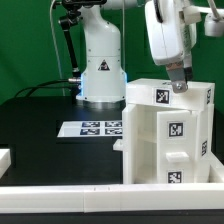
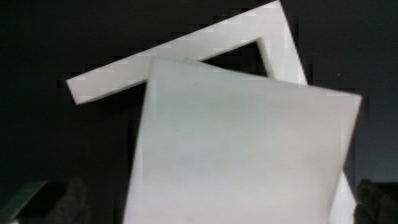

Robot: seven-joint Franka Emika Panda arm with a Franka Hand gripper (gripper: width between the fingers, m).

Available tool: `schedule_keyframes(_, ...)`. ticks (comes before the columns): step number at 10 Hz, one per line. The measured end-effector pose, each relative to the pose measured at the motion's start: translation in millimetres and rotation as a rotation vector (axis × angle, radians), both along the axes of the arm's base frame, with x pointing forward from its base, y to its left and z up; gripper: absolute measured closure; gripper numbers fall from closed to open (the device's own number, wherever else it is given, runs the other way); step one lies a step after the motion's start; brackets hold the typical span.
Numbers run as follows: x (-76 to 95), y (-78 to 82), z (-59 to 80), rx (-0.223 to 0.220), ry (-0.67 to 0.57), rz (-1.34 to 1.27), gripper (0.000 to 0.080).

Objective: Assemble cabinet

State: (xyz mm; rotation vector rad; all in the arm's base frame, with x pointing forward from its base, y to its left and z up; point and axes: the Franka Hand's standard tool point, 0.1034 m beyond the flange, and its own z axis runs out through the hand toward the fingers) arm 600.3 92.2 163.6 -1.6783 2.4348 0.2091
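cabinet (image 1: 165,135): white, tagged, upright on black worktop (image 1: 40,125) | rail (image 1: 110,190) just in front | pincer (image 1: 180,85) at top edge, open

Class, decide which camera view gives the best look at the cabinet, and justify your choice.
The exterior view: the cabinet appears nearly whole there, tags readable, with the gripper at its top. The wrist view shows only blank white panels close up, no tags.

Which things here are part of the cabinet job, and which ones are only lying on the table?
Part of the job:
- cabinet, standing upright, tags on its faces
- tool, at the cabinet's top edge

Only lying about:
- marker board, flat on the table
- border rail, along the near edge
- small white piece, at the exterior view's left edge
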Motion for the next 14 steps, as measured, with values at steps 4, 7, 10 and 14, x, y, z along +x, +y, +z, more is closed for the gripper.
schedule_keyframes(4,0.0,4.7,24.9,0.015,-0.062,0.115,0.0003)
schedule_keyframes(7,4.4,6.7,29.1,0.02,-0.089,0.145,0.0003)
schedule_keyframes(10,4.9,9.1,26.0,0.02,-0.086,0.152,0.0003)
schedule_keyframes(14,4.7,10.2,25.8,0.019,-0.087,0.16,0.0003)
